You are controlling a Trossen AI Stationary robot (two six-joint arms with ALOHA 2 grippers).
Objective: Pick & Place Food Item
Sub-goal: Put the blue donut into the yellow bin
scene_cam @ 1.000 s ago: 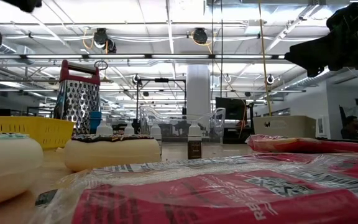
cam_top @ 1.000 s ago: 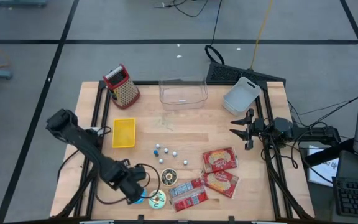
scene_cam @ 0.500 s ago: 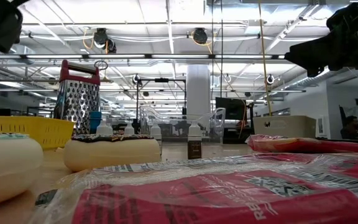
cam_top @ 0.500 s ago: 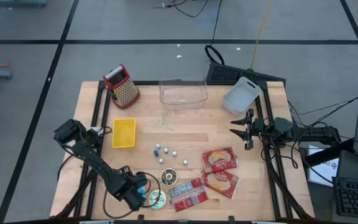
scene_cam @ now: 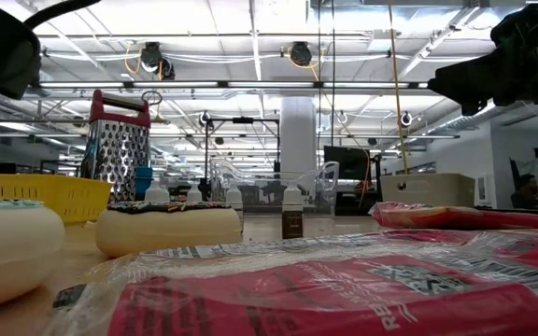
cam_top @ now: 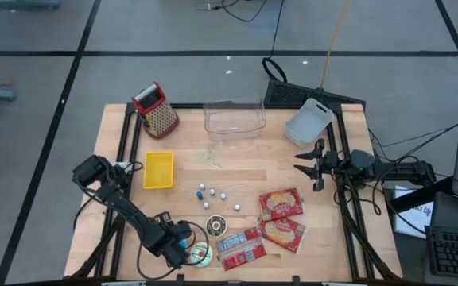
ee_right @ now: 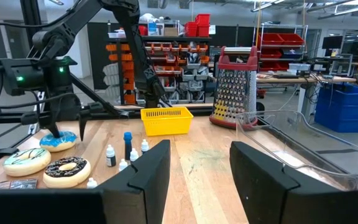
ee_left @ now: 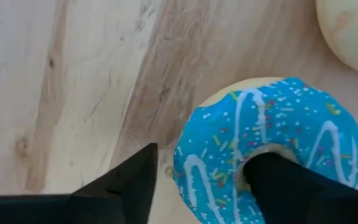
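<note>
A blue-iced donut [ee_left: 278, 124] with white drizzle lies flat on the wooden table, near its near-left corner [ee_right: 58, 140]. My left gripper [cam_top: 178, 242] points straight down over it. It is open, with one finger in the donut's hole and the other outside the ring. Close by lie a pale-iced donut [cam_top: 202, 253] and a chocolate donut [cam_top: 215, 226]. My right gripper [cam_top: 316, 165] waits open and level at the table's right side, touching nothing. My left gripper comes from above, pointing down. One finger [ee_left: 284, 186] stands in the donut's hole against its inner rim [ee_left: 244, 168]. The other finger [ee_left: 129, 186] stands outside the ring, with a thin strip of table between it and the donut's edge. The donut rests flat on the table.
Red snack packets [cam_top: 281, 204] lie at the near right. Several small bottles [cam_top: 211, 195] stand mid-table. A yellow basket [cam_top: 158, 170], a red-handled grater [cam_top: 157, 109], a clear tub [cam_top: 234, 117] and a white bin [cam_top: 308, 121] stand farther back.
My left arm has folded lower and brought its gripper down toward the blue donut at the near-left. In the low view its dark body has sunk into the top left corner. The donuts have stayed where they were.
</note>
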